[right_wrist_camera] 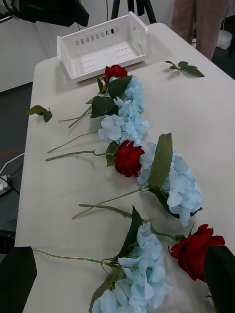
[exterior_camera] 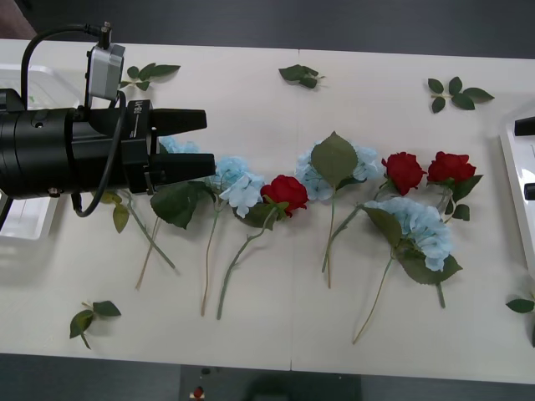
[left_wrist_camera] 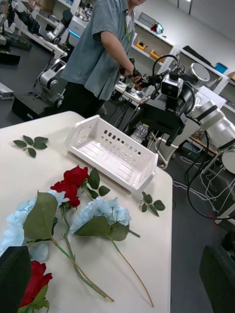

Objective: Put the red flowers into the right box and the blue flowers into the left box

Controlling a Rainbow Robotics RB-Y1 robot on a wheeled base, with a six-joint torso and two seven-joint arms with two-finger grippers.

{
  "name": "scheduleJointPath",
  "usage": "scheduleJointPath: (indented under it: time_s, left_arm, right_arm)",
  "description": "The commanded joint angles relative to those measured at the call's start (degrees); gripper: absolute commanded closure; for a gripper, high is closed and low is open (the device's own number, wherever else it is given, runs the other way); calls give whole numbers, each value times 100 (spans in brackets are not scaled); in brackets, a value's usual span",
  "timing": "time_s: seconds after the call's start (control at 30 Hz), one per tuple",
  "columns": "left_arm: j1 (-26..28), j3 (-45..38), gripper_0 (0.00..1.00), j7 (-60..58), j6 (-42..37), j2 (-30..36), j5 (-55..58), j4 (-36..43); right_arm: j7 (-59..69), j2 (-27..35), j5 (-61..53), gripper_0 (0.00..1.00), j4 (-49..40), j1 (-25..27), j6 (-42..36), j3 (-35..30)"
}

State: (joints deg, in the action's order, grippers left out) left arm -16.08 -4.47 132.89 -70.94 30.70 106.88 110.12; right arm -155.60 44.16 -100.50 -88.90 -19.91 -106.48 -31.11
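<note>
The flowers lie in a row across the white table. Four red flowers (exterior_camera: 284, 192) (exterior_camera: 403, 171) (exterior_camera: 451, 167) lie among blue flowers (exterior_camera: 238, 180) (exterior_camera: 334, 167) (exterior_camera: 422, 225). One more blue flower (exterior_camera: 175, 146) is partly hidden behind my left gripper (exterior_camera: 209, 142), which hovers open and empty over the row's left end. The left box (exterior_camera: 29, 83) lies mostly under that arm. My right gripper (exterior_camera: 528, 159) stands open and empty at the right box (exterior_camera: 512, 167) (left_wrist_camera: 112, 151). A red flower (right_wrist_camera: 196, 252) lies by its finger.
Loose green leaf sprigs lie along the far edge (exterior_camera: 146, 73) (exterior_camera: 301, 75) (exterior_camera: 456, 92), one near the front left (exterior_camera: 92, 317) and one at the right edge (exterior_camera: 520, 305). The table's front strip below the stems is bare.
</note>
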Motion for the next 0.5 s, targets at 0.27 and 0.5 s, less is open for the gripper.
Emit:
scheduleJointPath:
  time_s: [0.27,0.5]
  left_arm:
    - [263,-159,0,-879,-51,261,43,80]
    - [78,-441,0,-3481,-42,648,-695,889]
  right_arm:
    - [60,199,-5,0,-189,-206,14,-80]
    - [60,146,48,0,-57,101,40,316]
